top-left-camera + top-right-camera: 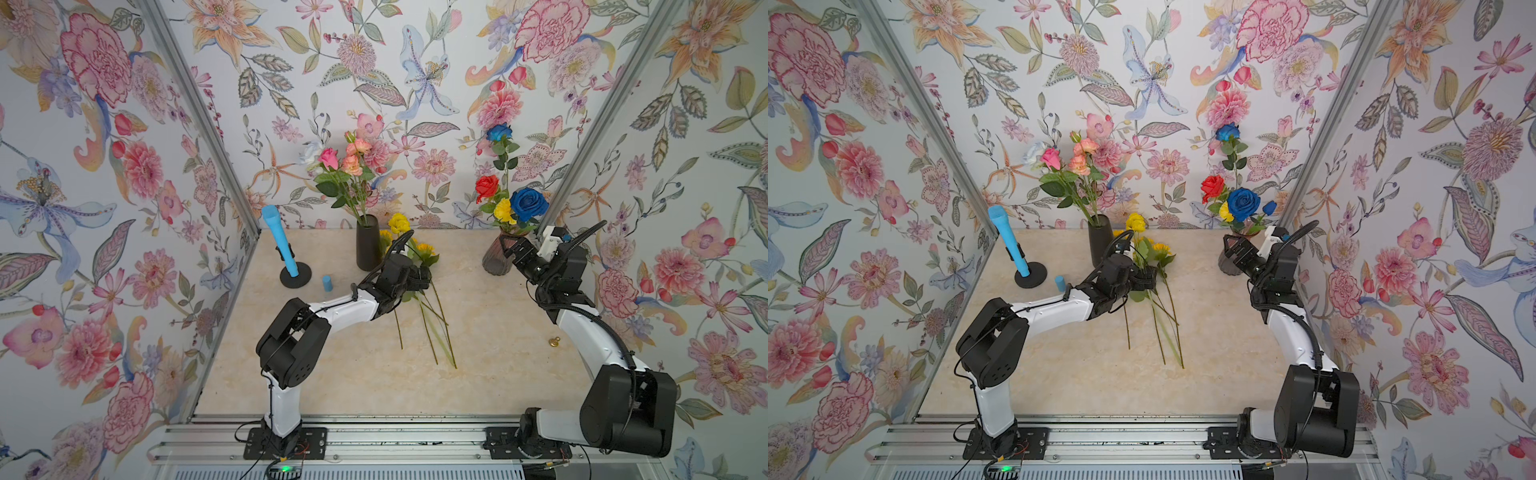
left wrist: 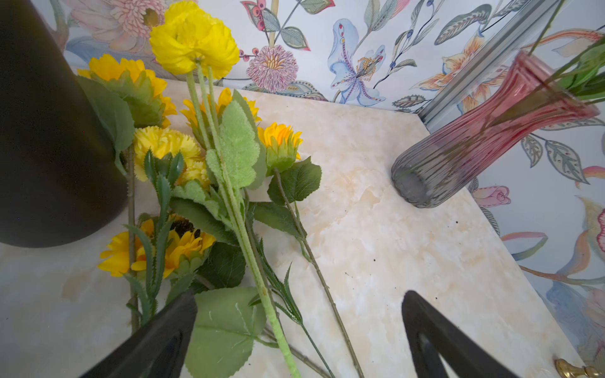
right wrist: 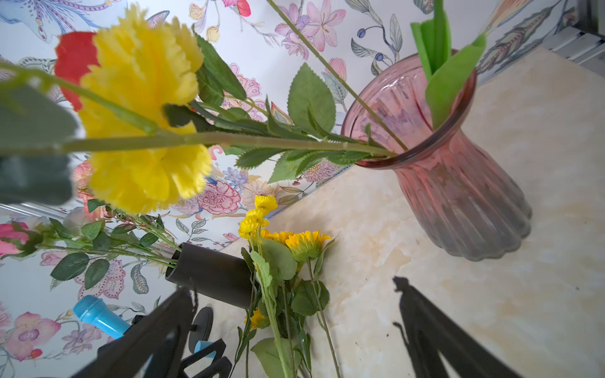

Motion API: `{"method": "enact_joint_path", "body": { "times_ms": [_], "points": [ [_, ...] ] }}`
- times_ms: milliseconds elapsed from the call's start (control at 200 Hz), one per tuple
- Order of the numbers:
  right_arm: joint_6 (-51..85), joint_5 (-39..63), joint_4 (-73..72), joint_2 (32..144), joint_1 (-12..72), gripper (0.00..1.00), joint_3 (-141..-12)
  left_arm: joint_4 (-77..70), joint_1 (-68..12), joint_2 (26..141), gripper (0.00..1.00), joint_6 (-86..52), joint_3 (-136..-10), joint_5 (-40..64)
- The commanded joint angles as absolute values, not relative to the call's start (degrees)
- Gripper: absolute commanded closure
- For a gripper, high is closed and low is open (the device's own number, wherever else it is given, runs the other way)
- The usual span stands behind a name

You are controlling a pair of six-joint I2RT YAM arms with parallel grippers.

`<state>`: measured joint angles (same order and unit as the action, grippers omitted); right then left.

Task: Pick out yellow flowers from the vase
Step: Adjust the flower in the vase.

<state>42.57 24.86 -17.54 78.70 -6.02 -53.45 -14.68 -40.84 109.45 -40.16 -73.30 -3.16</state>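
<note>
Several yellow flowers (image 1: 417, 253) lie in a heap on the marble table (image 1: 490, 374), heads by the black vase, stems toward the front. My left gripper (image 1: 420, 277) hovers open over their stems; in the left wrist view the left gripper (image 2: 301, 296) straddles a pale green stem (image 2: 252, 261) without touching it. One ruffled yellow flower (image 1: 504, 210) stands in the pink glass vase (image 1: 497, 262) among blue and red roses. My right gripper (image 1: 513, 248) is open beside that vase's rim. The right wrist view shows this yellow flower (image 3: 140, 108) close above the right gripper (image 3: 292, 286), and the pink glass vase (image 3: 458, 196).
A black vase (image 1: 368, 249) with pink and peach roses stands at the back centre. A blue microphone (image 1: 276, 241) on a black base and a small blue cylinder (image 1: 327, 283) are at the left. A brass knob (image 1: 554, 342) lies at the right. Papered walls enclose three sides.
</note>
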Motion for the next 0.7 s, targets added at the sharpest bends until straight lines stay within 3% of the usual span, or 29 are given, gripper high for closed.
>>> {"method": "enact_joint_path", "body": {
  "times_ms": [0, 695],
  "points": [
    [46.47, 26.80, -25.53, 81.74, -6.24, 0.00, -56.54, -19.37, -40.17, 107.23, 0.00, -37.91, -71.51, 0.72],
    [41.31, 23.00, -28.44, 91.15, -8.30, 0.00, -63.27, -27.82, -39.68, 105.65, 0.00, -30.98, -66.25, 3.12]
  ]
}}
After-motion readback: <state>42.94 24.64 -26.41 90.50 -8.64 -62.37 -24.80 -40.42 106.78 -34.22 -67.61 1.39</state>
